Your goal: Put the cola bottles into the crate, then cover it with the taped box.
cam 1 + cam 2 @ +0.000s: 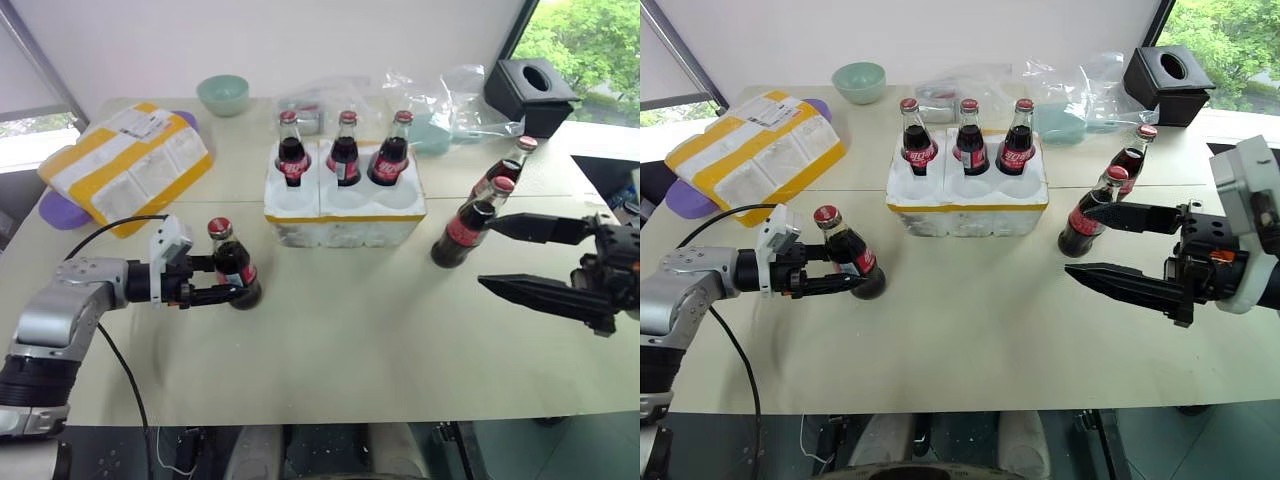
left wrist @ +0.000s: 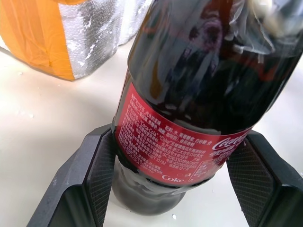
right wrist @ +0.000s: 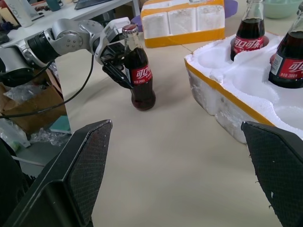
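Table [image 1: 330, 330] layout: your left gripper [image 1: 228, 283] brackets a bottle [image 1: 235, 268] near-left of the crate [image 1: 345, 205], fingers closing on it. Right gripper [image 1: 1120, 248] is open. Glass is heavy, slippery, fragile; grip the label band.

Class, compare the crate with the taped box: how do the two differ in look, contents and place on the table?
The crate has round wells and one yellow strip along its rim; the taped box is wrapped in broad yellow bands and bears a printed label. The crate holds three cola bottles in its back row; the taped box holds none. The crate stands mid-table; the taped box lies far left. Both are white styrofoam.
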Robot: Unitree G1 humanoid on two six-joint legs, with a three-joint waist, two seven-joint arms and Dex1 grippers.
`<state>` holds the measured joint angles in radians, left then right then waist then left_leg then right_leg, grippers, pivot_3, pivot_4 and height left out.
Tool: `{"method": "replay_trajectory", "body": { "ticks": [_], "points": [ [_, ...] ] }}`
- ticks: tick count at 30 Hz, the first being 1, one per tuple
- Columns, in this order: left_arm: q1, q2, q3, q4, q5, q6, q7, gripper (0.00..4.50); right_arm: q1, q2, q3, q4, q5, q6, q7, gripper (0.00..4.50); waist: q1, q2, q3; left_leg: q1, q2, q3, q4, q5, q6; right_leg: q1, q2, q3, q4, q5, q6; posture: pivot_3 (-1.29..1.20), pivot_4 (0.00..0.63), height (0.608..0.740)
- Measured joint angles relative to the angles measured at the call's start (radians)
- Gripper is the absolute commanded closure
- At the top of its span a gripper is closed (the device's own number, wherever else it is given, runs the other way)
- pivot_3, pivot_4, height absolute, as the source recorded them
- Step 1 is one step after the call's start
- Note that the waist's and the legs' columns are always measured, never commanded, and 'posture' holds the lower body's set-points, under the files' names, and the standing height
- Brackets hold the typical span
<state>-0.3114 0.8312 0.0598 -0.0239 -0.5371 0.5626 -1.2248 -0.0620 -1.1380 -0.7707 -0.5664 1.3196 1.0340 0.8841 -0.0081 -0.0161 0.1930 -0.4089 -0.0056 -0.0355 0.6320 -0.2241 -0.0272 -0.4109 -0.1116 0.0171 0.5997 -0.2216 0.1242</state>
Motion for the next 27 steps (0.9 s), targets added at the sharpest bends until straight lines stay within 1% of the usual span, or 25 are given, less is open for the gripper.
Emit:
{"method": "replay_trajectory", "body": {
  "ticks": [3,6,8,11,12,15,18,20,21,23,25,26,27],
  "points": [
    [-0.005,0.001,0.001,-0.002,-0.014,0.031,0.000,1.67,0.003,0.000,0.000,0.000,0.000,-0.002,0.000,0.00,0.000,0.000,0.000,0.000,0.000,0.000,0.000,0.000,0.000,0.000,0.000,0.000,0.000,0.000,0.000,0.00,0.150,0.739],
    [-0.022,0.022,0.000,-0.020,-0.051,0.097,-0.037,1.67,0.010,0.000,0.000,0.000,-0.002,-0.007,0.002,0.00,-0.001,-0.002,0.001,0.000,0.000,0.000,0.000,0.000,0.000,0.000,0.000,0.000,0.000,0.000,0.000,0.00,0.150,0.739],
    [-0.084,0.042,0.000,-0.020,-0.091,0.157,-0.063,1.67,0.016,0.001,0.002,-0.001,-0.008,-0.012,0.004,0.00,0.002,-0.005,0.003,-0.001,0.001,-0.001,0.001,0.000,0.000,-0.001,0.002,0.000,0.001,0.000,0.000,0.00,0.150,0.739],
    [-0.279,0.064,0.002,0.000,-0.147,0.238,-0.093,1.67,0.029,0.012,0.005,-0.001,-0.020,-0.023,0.008,0.00,0.011,-0.007,0.004,-0.001,0.000,-0.001,0.002,0.000,0.000,0.000,0.002,0.000,0.000,0.000,0.000,0.00,0.150,0.739],
    [-0.309,0.069,0.010,0.000,-0.155,0.240,-0.099,1.67,0.029,0.013,0.008,-0.001,-0.021,-0.027,0.008,0.00,0.012,-0.006,0.004,-0.001,0.000,-0.001,0.002,0.000,0.000,0.000,0.002,0.000,0.000,0.000,0.000,0.00,0.150,0.739],
    [-0.443,0.066,-0.007,0.078,-0.160,0.258,-0.136,1.67,0.050,0.030,0.009,-0.001,-0.026,-0.040,0.007,0.00,0.012,-0.006,0.003,-0.001,0.000,0.000,0.001,0.000,0.001,0.000,0.003,0.000,0.000,0.000,0.000,0.00,0.150,0.739],
    [-0.581,0.013,-0.055,0.218,-0.109,0.227,-0.160,1.67,0.076,0.059,0.006,-0.005,-0.041,-0.054,0.005,0.00,0.016,-0.006,0.004,-0.001,0.001,-0.002,0.002,0.000,0.001,0.000,0.005,0.000,0.001,0.000,0.000,0.00,0.150,0.739],
    [-0.668,-0.042,-0.092,0.328,-0.054,0.159,-0.169,1.67,0.098,0.078,0.005,-0.020,-0.047,-0.062,0.000,0.00,0.022,-0.006,0.004,-0.001,0.001,-0.003,0.003,0.000,0.001,0.001,0.005,0.000,0.001,0.000,0.000,0.00,0.150,0.739],
    [-0.722,-0.083,-0.114,0.412,-0.007,0.097,-0.166,1.67,0.104,0.093,0.005,-0.032,-0.050,-0.071,-0.005,0.00,0.024,-0.007,0.004,-0.002,0.001,-0.003,0.005,0.000,0.001,0.001,0.006,0.000,0.001,0.000,0.000,0.00,0.150,0.739],
    [-0.775,-0.137,-0.129,0.517,0.050,0.020,-0.156,1.67,0.121,0.101,0.000,-0.045,-0.050,-0.082,-0.010,0.00,0.021,-0.007,0.004,-0.002,0.001,-0.003,0.005,0.000,0.001,0.002,0.006,0.001,0.000,0.001,0.000,0.00,0.150,0.739],
    [-0.837,-0.222,-0.129,0.665,0.105,-0.064,-0.116,1.67,0.138,0.117,-0.007,-0.051,-0.054,-0.090,-0.015,0.00,0.022,-0.008,0.004,-0.003,0.001,-0.003,0.006,-0.001,0.001,0.001,0.006,0.001,0.000,0.001,0.001,0.00,0.150,0.739],
    [-0.858,-0.262,-0.129,0.736,0.130,-0.104,-0.108,1.67,0.154,0.126,-0.014,-0.056,-0.060,-0.098,-0.017,0.00,0.021,-0.008,0.004,-0.004,0.001,-0.003,0.006,-0.001,0.002,0.001,0.006,0.001,0.000,0.003,0.004,0.00,0.150,0.739],
    [-0.864,-0.280,-0.132,0.765,0.142,-0.123,-0.107,1.67,0.161,0.133,-0.015,-0.058,-0.060,-0.103,-0.019,0.00,0.018,-0.008,0.005,-0.005,0.001,-0.003,0.006,-0.001,0.003,0.000,0.006,0.001,-0.001,0.003,0.004,0.00,0.150,0.739]
  ]
}}
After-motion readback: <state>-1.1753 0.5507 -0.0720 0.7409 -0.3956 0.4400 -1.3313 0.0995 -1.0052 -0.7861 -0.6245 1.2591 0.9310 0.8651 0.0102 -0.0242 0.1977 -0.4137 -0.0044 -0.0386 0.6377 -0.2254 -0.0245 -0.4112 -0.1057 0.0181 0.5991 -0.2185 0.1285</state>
